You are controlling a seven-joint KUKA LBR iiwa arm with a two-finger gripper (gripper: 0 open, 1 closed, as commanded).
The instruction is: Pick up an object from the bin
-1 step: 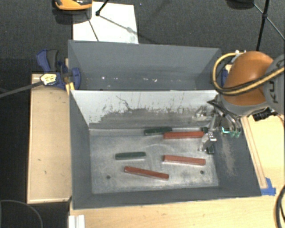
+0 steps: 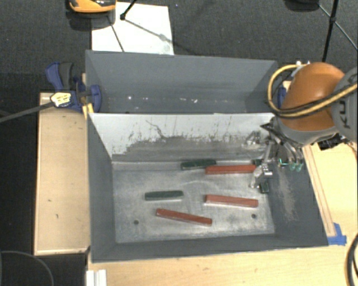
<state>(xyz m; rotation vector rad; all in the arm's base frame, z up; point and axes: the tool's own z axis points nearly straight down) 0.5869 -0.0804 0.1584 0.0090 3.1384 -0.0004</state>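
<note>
dark green stick at the back (image 2: 197, 164) lies crosswise near the rear of the bin (image 2: 179, 84) floor. dark green stick at the left (image 2: 163, 195) sits left of centre, touching nothing. red-brown stick at the right (image 2: 230, 201) lies slightly tilted, right of centre. red-brown stick at the front (image 2: 183, 216) lies nearest the front wall, apart from both. behind the bin: white sheet (image 2: 142, 28) on dark floor; yellow-and-black object (image 2: 92, 5) cut by the top edge, kind unclear.
</note>
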